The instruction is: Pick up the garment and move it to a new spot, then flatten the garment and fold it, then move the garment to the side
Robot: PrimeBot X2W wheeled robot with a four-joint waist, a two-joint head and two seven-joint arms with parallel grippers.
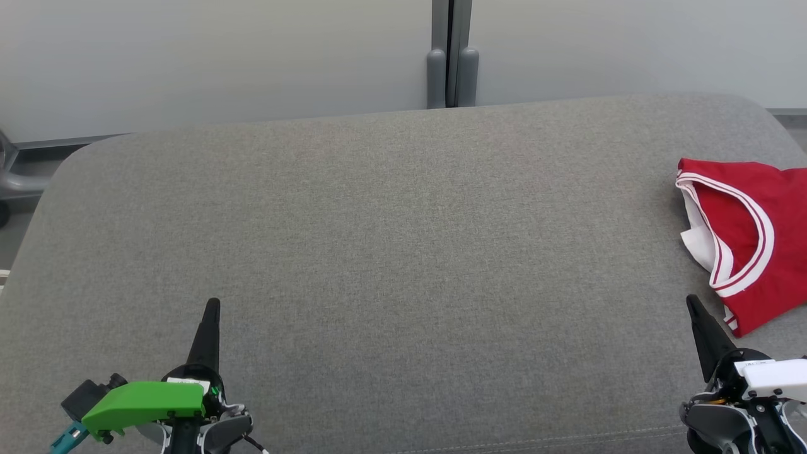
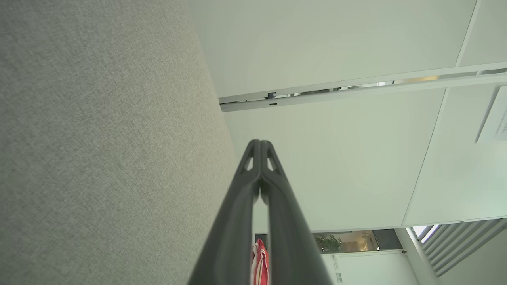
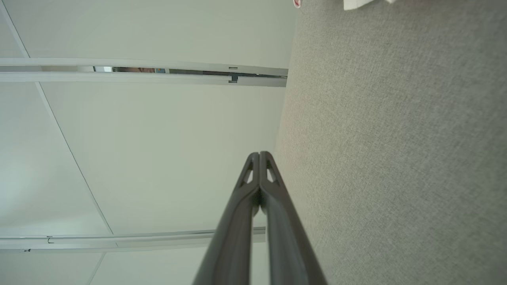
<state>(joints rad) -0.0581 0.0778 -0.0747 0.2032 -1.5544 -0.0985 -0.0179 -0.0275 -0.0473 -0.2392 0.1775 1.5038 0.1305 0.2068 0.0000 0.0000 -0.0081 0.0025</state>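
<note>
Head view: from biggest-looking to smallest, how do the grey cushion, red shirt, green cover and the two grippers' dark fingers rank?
1. grey cushion
2. red shirt, though the picture edge cuts it off
3. green cover
4. Dark fingers of the left gripper and right gripper: alike, so unranked.

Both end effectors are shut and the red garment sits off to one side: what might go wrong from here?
1. The red garment lies near the right rim of the grey cushion, partly cut off by the head view's edge; a careless pull might drag it off.
2. The right end effector and left end effector are shut; reaching like that would likely shove the cloth rather than grip it.
</note>
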